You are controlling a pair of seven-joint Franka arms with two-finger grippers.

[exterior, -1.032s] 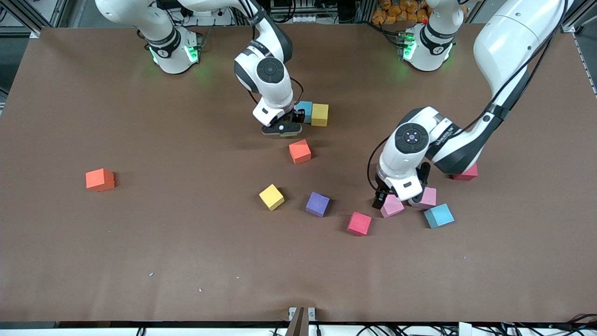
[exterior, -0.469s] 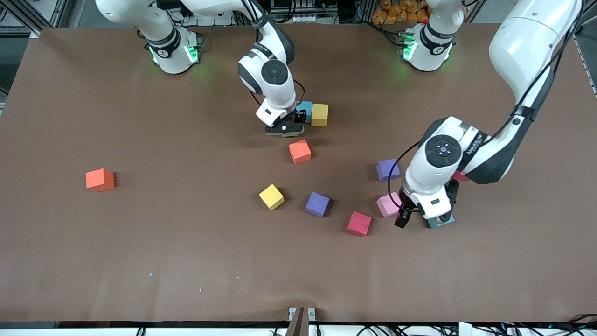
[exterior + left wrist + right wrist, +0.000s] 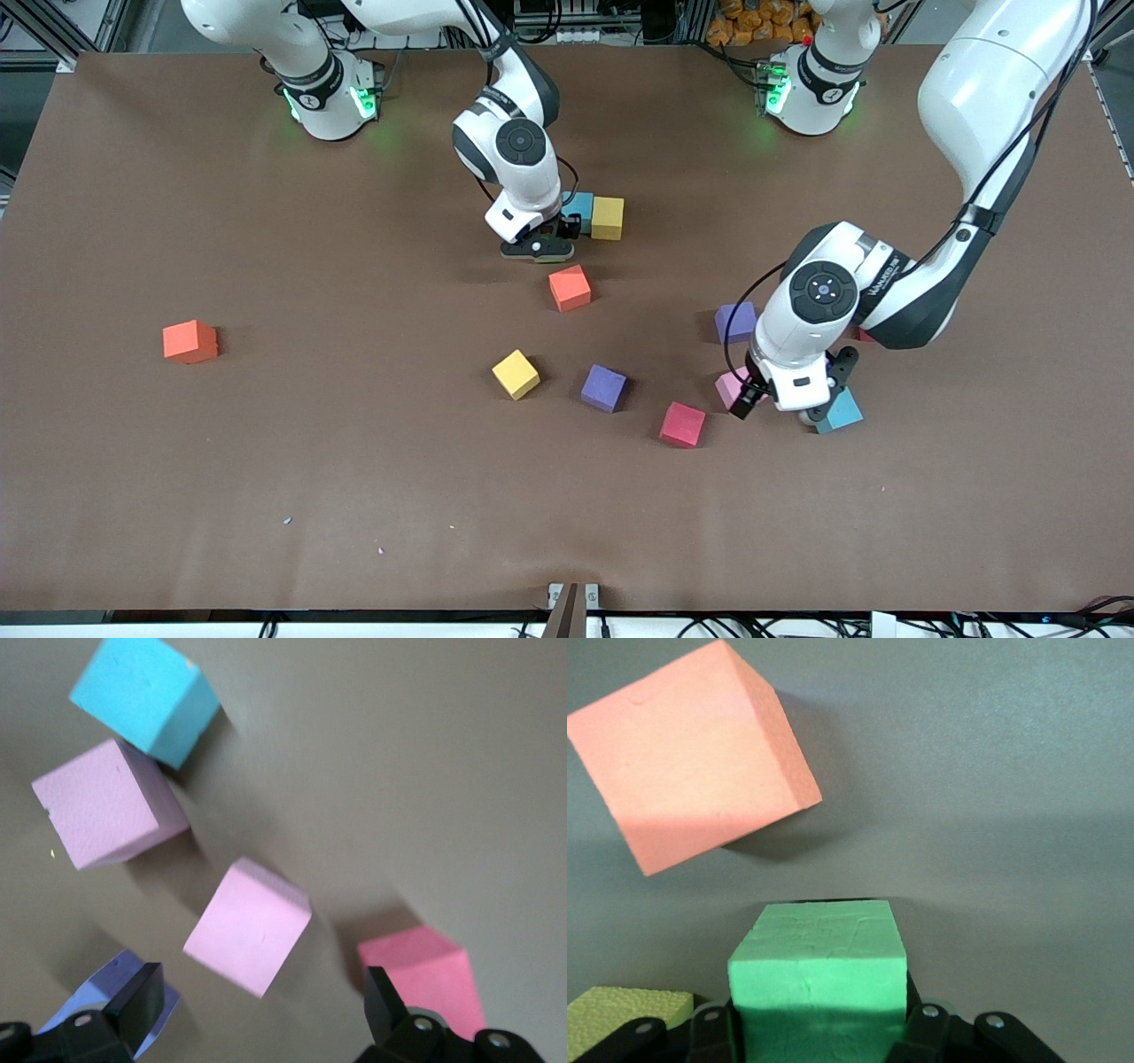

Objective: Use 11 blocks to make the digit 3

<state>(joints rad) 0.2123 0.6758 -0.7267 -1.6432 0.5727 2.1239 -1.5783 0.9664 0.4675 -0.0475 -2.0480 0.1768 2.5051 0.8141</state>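
Blocks lie scattered over the brown table point(image 3: 266, 461). Right gripper point(image 3: 538, 249), low over the table's middle toward the robots' bases, is clamped on a green block point(image 3: 819, 979); it sits just beside a teal block point(image 3: 580, 206) and a yellow block point(image 3: 608, 218) that touch each other. An orange block point(image 3: 569, 288) lies just nearer the front camera than this gripper, and the right wrist view shows it tilted relative to the green one.

Left gripper point(image 3: 791, 401) hangs over a cluster toward the left arm's end of the table, its fingers point(image 3: 137, 1005) spread wide and holding nothing. In the left wrist view a pink block point(image 3: 248, 926) lies between the fingers, apart from both. A second pink block point(image 3: 106, 804) touches a second teal block point(image 3: 144, 695). A red block point(image 3: 682, 424) lies near the cluster and a purple block point(image 3: 735, 322) lies farther from the front camera, crossed by the arm's cable.

Toward the table's middle sit a second purple block point(image 3: 603, 388) and a second yellow block point(image 3: 516, 374), near each other. A second orange block point(image 3: 190, 341) lies alone toward the right arm's end.
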